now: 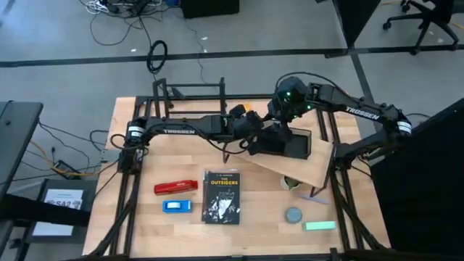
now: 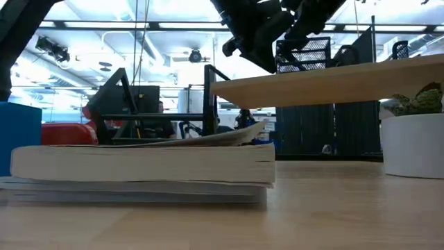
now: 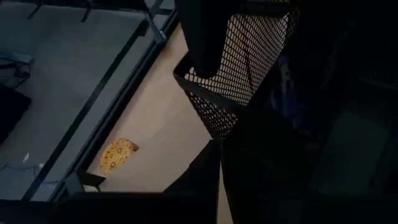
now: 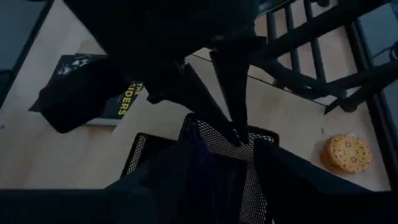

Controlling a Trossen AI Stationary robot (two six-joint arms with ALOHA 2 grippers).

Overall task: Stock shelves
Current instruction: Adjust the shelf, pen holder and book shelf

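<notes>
On the light wooden table, the plank shelf is sitting right of centre, carrying the mesh organizer. The left gripper is clamping its wall, and the right gripper is open over it. Uneven pulls could tip it off the plank.

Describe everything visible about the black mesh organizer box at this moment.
The black wire-mesh organizer box is open-topped, with fine perforated metal walls and a solid rim. It sits on or just above the light wooden plank shelf, near the table's back centre. The left gripper and right gripper both meet at it, a dark finger reaching over its rim. Whether it rests fully on the plank is unclear.
</notes>
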